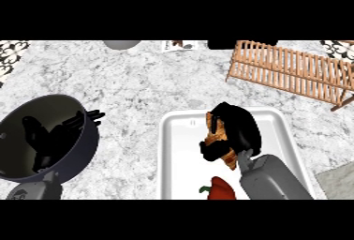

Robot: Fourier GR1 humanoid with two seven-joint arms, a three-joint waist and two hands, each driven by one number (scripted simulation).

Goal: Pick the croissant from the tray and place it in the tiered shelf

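1. Nearest you, at the lower edge of the white tray, lies a red pepper with a green stem, just beside the right forearm.
2. Your right hand sits over the middle of the tray, its fingers curled round the croissant; the pastry shows as a golden-brown strip between thumb and fingers, partly hidden by the hand. You cannot tell whether it is lifted off the tray floor or touching it.
3. At the left, your left hand shows over a dark round bowl on the worktop, fingers straight and relaxed, holding nothing, their tips passing the bowl's rim.
4. Farther off, at the upper right, stands the wooden tiered shelf with slatted sides, well apart from the tray.
5. At the far edge you see a grey rounded object, cut off by the view.
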